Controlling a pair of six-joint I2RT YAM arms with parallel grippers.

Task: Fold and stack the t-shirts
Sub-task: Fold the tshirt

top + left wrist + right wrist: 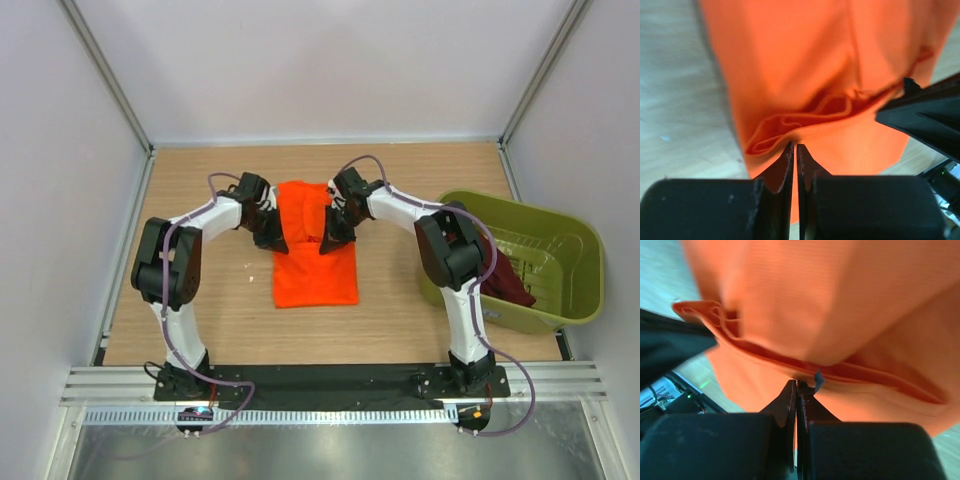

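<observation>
The orange t-shirt (pixel 315 278) lies partly folded in the middle of the wooden table, its far part lifted. My left gripper (pixel 272 240) is on its left edge and my right gripper (pixel 330 240) on its right part. In the left wrist view the jaws of the left gripper (pixel 794 146) are shut on a folded edge of orange cloth (pixel 805 65). In the right wrist view the right gripper (pixel 799 385) is shut on the orange hem (pixel 840 300), beside a small blue tag. The maroon t-shirt (pixel 512 285) lies inside the tub.
An olive-green plastic tub (pixel 590 250) stands at the right edge of the table, close to the right arm's elbow. White walls enclose the table on three sides. The two grippers are close together, each showing in the other's wrist view.
</observation>
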